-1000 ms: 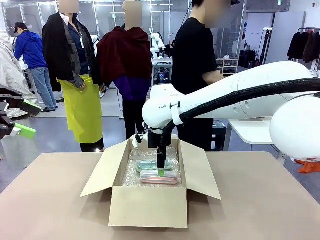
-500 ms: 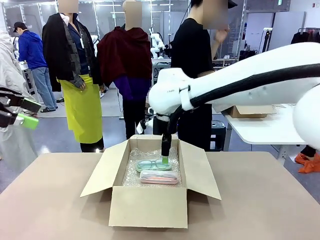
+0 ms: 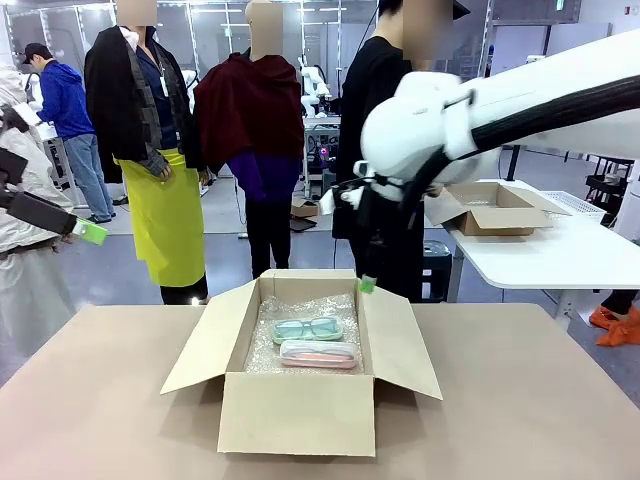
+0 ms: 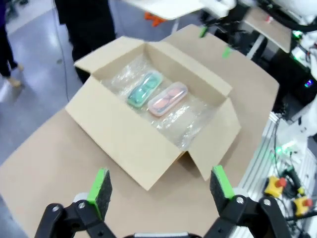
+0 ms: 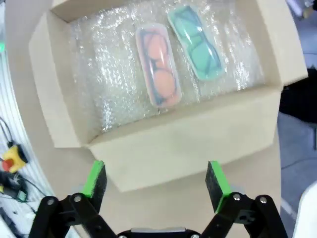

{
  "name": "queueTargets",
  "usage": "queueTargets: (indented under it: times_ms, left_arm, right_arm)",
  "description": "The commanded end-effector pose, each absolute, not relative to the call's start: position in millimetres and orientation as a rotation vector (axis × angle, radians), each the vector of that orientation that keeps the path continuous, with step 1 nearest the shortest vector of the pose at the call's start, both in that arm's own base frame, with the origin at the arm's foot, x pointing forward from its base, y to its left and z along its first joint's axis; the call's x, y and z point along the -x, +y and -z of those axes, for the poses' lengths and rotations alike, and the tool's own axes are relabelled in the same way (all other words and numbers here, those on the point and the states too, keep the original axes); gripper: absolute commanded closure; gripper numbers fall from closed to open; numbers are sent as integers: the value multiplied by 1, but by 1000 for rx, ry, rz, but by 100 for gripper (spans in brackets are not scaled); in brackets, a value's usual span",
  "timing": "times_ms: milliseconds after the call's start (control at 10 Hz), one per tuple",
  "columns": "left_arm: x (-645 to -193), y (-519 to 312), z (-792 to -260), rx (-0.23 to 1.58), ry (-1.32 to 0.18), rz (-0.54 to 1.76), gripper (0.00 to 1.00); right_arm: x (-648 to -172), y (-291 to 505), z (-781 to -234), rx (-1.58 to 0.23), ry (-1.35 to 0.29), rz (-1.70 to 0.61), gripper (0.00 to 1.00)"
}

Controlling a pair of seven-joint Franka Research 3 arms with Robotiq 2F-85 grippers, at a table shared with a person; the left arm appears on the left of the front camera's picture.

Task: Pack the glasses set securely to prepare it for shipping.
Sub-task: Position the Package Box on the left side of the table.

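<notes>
Open box [image 3: 297, 410] holds both packs, side by side on bubble wrap [image 3: 262, 352]: mint pack [image 3: 308, 329] far side, pink pack [image 3: 319, 353] near you. Your right claw [image 5: 155, 179] and left claw [image 4: 161, 186]: fingers wide apart, holding nothing. Next job, I think: flaps [image 3: 203, 342]. Push each down slow, don't squash packs.

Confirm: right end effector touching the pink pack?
Apart. Front view: the right end effector hangs up by the box's back rim; the pink pack lies well below it, inside.
</notes>
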State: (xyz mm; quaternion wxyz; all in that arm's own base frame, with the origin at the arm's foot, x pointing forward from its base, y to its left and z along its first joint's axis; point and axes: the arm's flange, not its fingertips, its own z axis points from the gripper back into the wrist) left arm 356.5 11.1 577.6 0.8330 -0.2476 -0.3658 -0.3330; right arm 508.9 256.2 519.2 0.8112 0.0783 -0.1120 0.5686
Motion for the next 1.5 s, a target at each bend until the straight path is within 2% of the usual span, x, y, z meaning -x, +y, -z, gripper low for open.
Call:
queueTargets:
  times_ms: [0,400,700,800,1400]
  left_arm:
    - [-382,12,-573,534,-709,572,0]
    - [-425,23,-526,583,-516,391,0]
    - [-449,33,-499,635,-398,284,0]
    - [-451,34,-495,641,-397,278,0]
    - [-447,32,-485,617,-408,300,0]
  right_arm:
    - [-465,204,-513,-219,-363,-1151,0]
    - [-416,112,-531,-221,-451,-906,0]
    - [-406,71,-527,-260,-455,-843,0]
    - [-408,65,-525,-263,-491,-819,0]
    - [-410,60,-527,-257,-456,-857,0]
